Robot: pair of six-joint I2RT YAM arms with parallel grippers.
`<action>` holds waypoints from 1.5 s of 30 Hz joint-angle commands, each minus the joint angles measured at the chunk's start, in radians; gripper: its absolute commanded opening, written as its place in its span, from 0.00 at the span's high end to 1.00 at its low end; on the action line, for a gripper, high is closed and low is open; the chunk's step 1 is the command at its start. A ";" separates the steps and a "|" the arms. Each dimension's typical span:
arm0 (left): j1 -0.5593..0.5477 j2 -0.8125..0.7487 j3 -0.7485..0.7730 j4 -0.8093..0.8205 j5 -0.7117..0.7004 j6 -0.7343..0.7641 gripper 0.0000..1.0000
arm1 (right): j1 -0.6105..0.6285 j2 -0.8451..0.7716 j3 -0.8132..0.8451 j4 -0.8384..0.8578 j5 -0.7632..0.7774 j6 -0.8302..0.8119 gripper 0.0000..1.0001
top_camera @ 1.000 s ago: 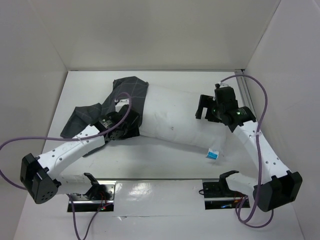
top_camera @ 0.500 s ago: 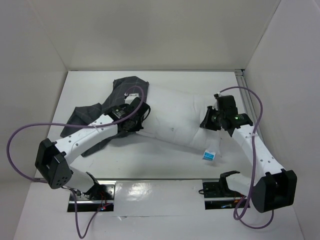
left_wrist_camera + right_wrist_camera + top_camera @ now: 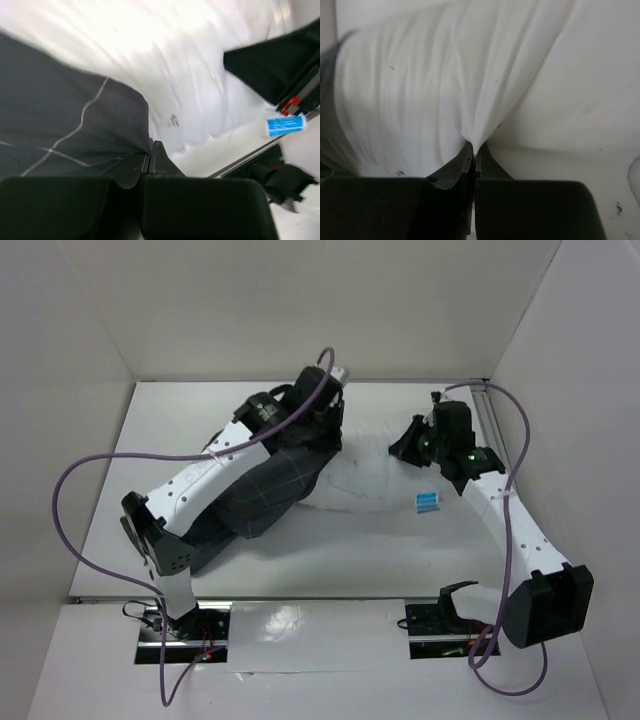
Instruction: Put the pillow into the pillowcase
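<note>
The white pillow (image 3: 368, 478) lies across the middle of the table, its blue tag (image 3: 427, 502) at the right end. The dark checked pillowcase (image 3: 265, 485) covers the pillow's left part. My left gripper (image 3: 322, 425) is at the back centre, shut on the pillowcase's edge (image 3: 142, 145), with the pillow (image 3: 200, 75) showing just beyond it. My right gripper (image 3: 405, 448) is at the pillow's right end, shut on a pinched fold of the white pillow (image 3: 475, 135). In the right wrist view the pillowcase (image 3: 326, 100) shows at the far left.
White walls close in the table at the back and on both sides. A metal rail (image 3: 488, 415) runs along the right wall. Purple cables (image 3: 70, 490) loop off both arms. The arm bases (image 3: 440, 620) sit at the near edge.
Both grippers have shut. My left arm has swung up toward the back, dragging the pillowcase to the right over the pillow's left end. My right gripper took the pillow's right end and drew it back.
</note>
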 commanded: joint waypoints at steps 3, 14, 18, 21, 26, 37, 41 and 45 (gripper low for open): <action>0.021 -0.027 0.305 0.097 0.144 0.068 1.00 | 0.036 -0.135 0.205 -0.060 -0.021 -0.044 1.00; 0.012 -0.380 0.050 -0.033 0.268 -0.032 1.00 | 0.036 -0.306 0.374 -0.627 0.023 -0.150 1.00; 0.012 -0.393 -0.008 -0.053 0.270 -0.021 1.00 | 0.036 -0.338 0.272 -0.684 0.001 -0.095 1.00; 0.059 -0.268 0.042 -0.053 0.127 0.077 1.00 | 0.036 -0.346 0.163 -0.573 0.039 -0.055 1.00; 0.248 0.114 0.428 -0.105 0.211 0.148 1.00 | 0.036 -0.103 0.169 -0.195 -0.024 0.040 1.00; 0.544 0.335 0.469 0.175 0.526 0.103 0.00 | -0.140 0.618 0.747 -0.120 -0.074 -0.052 0.21; 0.613 0.230 0.428 0.257 0.520 0.094 0.03 | -0.249 0.629 0.805 -0.103 -0.028 -0.025 0.13; 0.696 0.155 0.386 0.268 0.501 0.105 0.17 | -0.358 0.563 0.779 -0.069 0.010 -0.041 0.11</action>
